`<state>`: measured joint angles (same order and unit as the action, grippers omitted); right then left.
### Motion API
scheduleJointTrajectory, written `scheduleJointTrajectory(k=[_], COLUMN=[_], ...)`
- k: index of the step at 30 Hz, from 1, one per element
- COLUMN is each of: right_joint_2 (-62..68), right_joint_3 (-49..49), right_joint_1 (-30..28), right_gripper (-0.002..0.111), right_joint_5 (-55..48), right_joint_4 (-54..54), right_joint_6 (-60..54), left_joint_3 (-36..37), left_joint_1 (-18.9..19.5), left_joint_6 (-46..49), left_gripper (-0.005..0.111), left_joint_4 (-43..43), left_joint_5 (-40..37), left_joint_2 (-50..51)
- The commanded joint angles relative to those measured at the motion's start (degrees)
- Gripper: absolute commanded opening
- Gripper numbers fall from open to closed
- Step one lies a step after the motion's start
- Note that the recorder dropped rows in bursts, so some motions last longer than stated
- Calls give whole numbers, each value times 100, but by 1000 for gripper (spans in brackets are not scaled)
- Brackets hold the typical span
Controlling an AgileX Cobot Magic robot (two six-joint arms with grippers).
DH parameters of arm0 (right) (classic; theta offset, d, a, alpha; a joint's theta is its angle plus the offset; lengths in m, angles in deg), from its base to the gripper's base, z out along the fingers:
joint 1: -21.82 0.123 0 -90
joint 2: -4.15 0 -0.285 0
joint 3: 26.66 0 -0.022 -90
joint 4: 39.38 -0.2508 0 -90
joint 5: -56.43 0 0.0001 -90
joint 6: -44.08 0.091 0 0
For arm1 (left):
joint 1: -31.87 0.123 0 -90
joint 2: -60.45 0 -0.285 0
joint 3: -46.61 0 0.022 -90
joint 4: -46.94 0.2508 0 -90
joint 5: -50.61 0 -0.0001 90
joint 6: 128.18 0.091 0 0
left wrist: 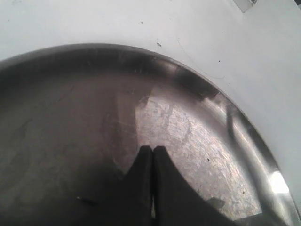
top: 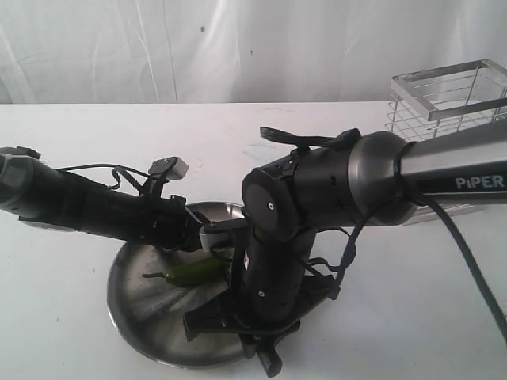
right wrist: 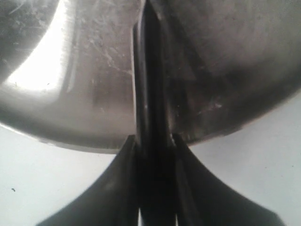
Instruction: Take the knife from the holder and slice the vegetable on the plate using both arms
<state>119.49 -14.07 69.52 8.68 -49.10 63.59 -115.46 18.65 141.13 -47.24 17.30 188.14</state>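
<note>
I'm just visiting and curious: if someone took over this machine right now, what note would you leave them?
Left gripper: shut, empty, over the plate.
Right gripper: shut on the knife, blade reaching over the plate.
The vegetable lies on the plate near the left gripper; the holder stands apart, upper right in the exterior view.
Done: knife is out of the holder.
Left: steady the vegetable and slice it; no slices visible yet.
</note>
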Motion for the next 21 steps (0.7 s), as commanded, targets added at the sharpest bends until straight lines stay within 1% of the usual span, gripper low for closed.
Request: scheduleJointTrajectory(k=[1,5,10,13,17,21], right_joint_2=[115,116,116,116,116,116], right_joint_3=[8,8,8,8,8,8], right_joint_1=[-10,-10,-10,-10,-10,-10], right_gripper=[0,0,0,0,0,0], right_joint_5=[22,9,9,9,8,8], right_joint_4=[65,65,65,65,49,49], right_joint_6=[18,18,18,18,18,18], left_joint_3=[157,68,-78,-67,-53,136], left_joint_1=[-9,-9,1,1,-10,-10], left_joint_6=[-59,-59,-59,-112,-462,-474], left_gripper=[0,0,0,0,0,0], left_joint_4=[692,639,586,705,1171,1193], left_joint_5=[608,370,-36,-45,-135,-52], left_joint_2=[261,228,-198,-415,-449,-449])
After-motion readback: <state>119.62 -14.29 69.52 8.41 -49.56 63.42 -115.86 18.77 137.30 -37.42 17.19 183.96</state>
